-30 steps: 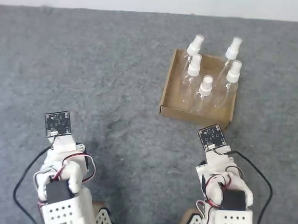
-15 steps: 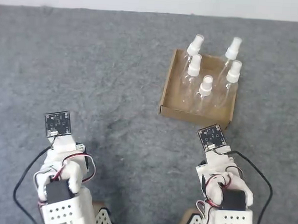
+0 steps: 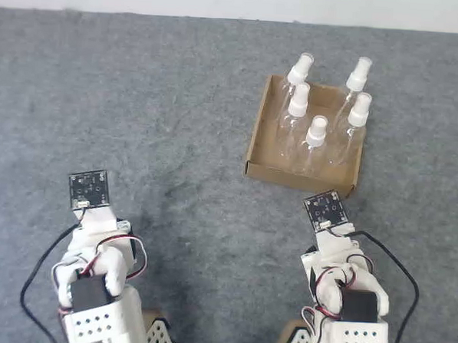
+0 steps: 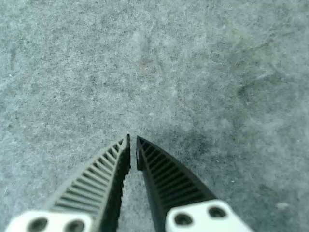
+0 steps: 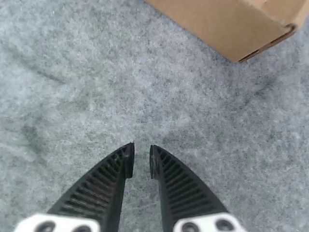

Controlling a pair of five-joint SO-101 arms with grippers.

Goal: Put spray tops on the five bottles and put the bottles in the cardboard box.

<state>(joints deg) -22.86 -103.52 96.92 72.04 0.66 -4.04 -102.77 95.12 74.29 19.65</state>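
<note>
We see the box (image 3: 298,177) on the grey tabletop (image 3: 141,98) with all five bottles (image 3: 310,156) standing upright inside it, each wearing a white spray top (image 3: 299,100). Two bottles stand by the box's far wall, two around its middle and one towards its near wall. The right arm (image 3: 339,277) sits folded just short of the box's near wall, close to its right corner. The right jaws are clenched almost tip to tip on nothing, over bare tabletop, with the box's corner (image 5: 231,24) a little beyond them. The left arm (image 3: 93,272) sits folded well apart from the box, off to its left. The left jaws are likewise clenched and empty.
</note>
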